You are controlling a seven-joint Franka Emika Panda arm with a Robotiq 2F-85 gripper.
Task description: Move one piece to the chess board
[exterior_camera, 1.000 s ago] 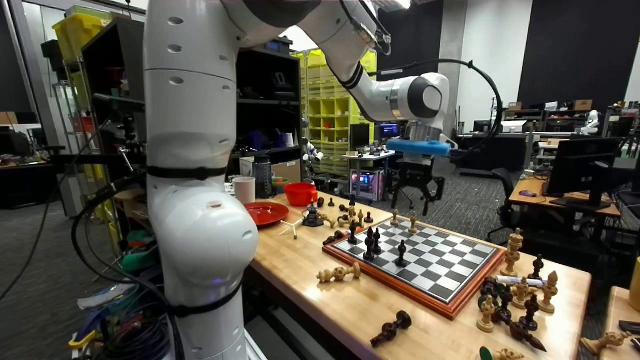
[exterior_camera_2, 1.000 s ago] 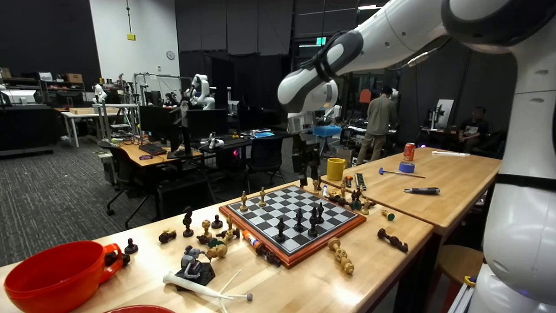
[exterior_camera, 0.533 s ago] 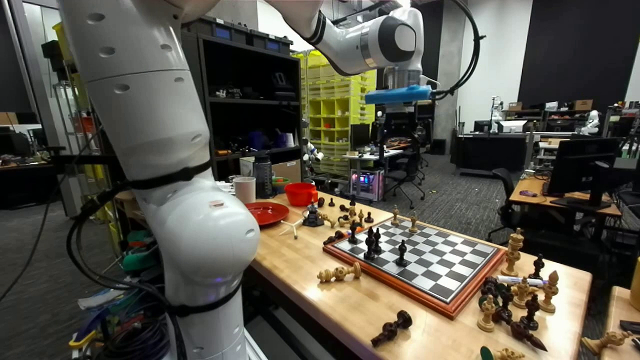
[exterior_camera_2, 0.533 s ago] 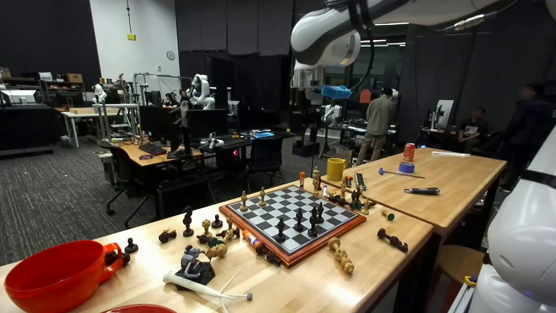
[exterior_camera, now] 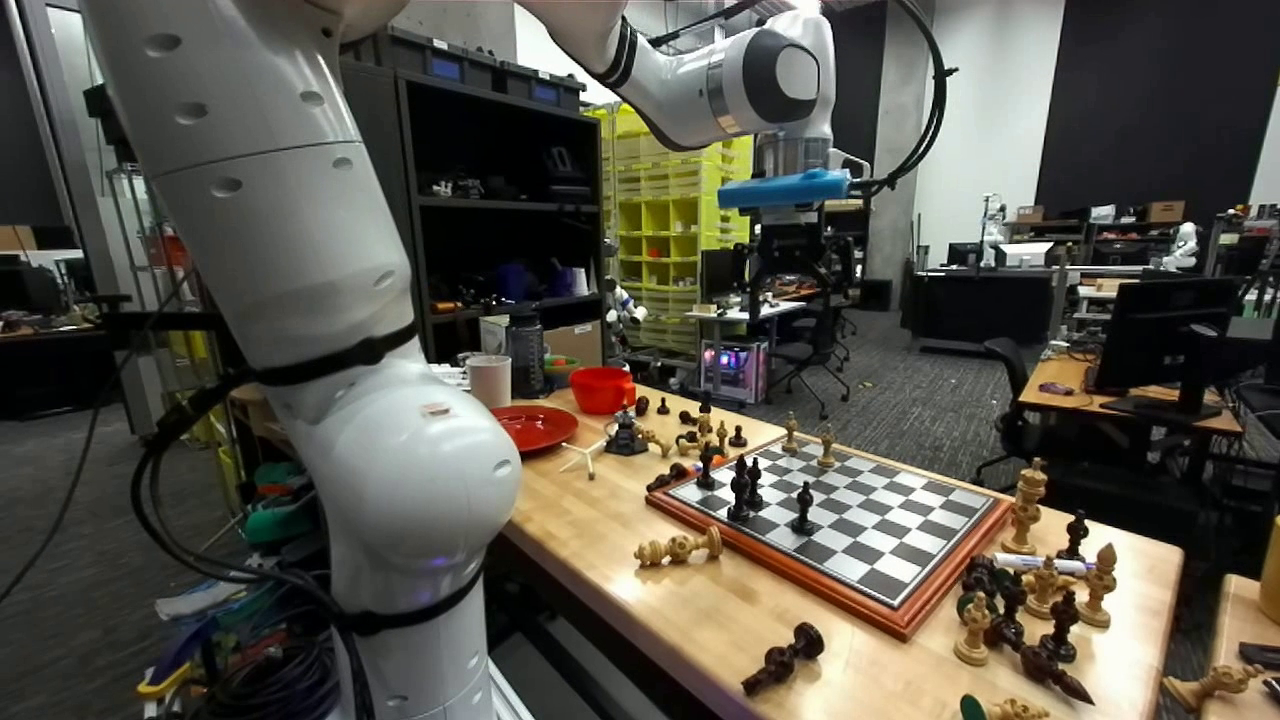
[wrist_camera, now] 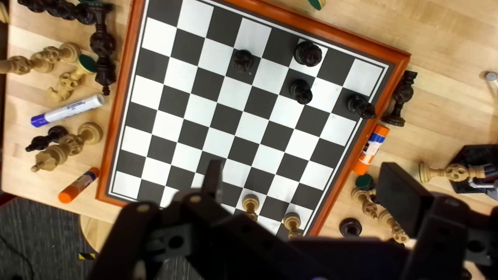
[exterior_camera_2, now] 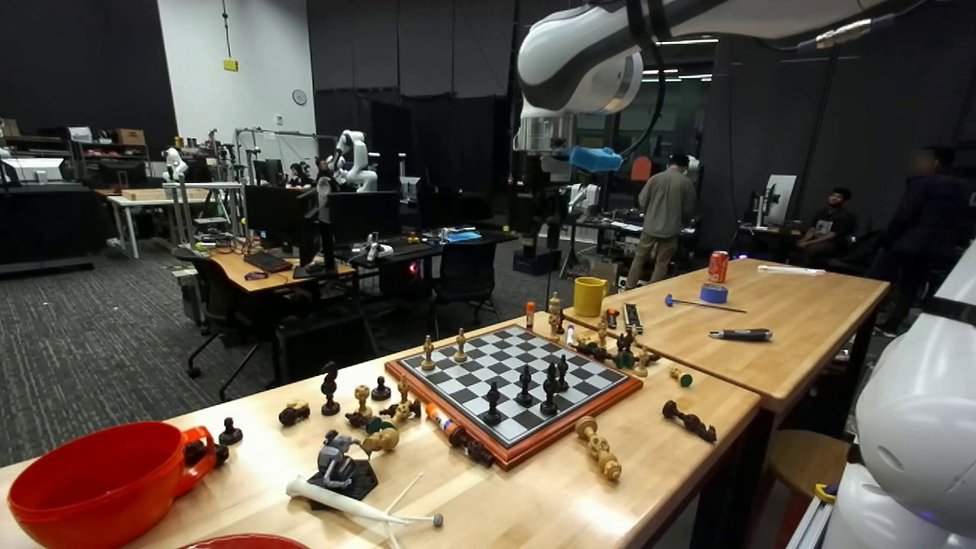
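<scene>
Pale wooden table (exterior_camera_2: 549, 507) stretching across both exterior views, and on it lies the large square chess board (wrist_camera: 252, 127), black-and-white checkered and edged in reddish-brown wood! Four dark brown pieces (exterior_camera: 804, 507) and two pale wooden pieces (exterior_camera: 826, 447) stand on it, while a tan carved wooden piece (exterior_camera: 678, 547) lies sideways just beside it! High up, well apart from the board, hangs the black two-fingered gripper (wrist_camera: 305, 175), jaws spread wide

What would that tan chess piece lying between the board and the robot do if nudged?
The tan chess piece would probably roll in a curve, since its round base looks wider than its other end. Its wood-like surface suggests it's stiff, not floppy.
</scene>
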